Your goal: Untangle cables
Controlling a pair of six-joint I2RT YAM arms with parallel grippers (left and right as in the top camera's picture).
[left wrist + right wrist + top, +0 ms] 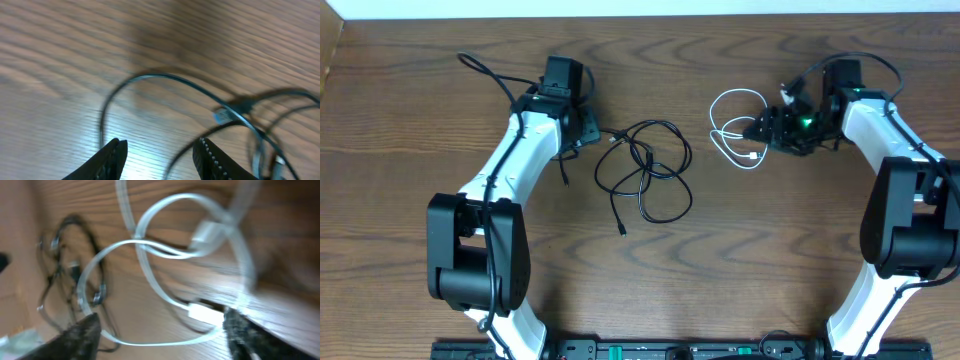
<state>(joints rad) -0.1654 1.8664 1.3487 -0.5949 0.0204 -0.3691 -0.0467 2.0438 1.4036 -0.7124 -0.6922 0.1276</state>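
Observation:
The black cable (646, 168) lies in loose overlapping loops at the table's middle. My left gripper (592, 130) sits at its left end. In the left wrist view that gripper (160, 152) is open low over the wood, with one blurred black strand (165, 76) arcing ahead and another running between the fingertips, unclamped. The white cable (719, 130) is coiled apart to the right, and my right gripper (766, 128) is at its right side. That gripper (162, 330) is open wide, with a white loop (135, 241) and a white plug (205, 315) lying between its fingers.
Both white arms reach in from the front corners, the left arm (505, 165) and the right arm (880, 130). Thicker black arm cables (485, 70) trail behind the left wrist. The black cable (70, 221) shows far left in the right wrist view.

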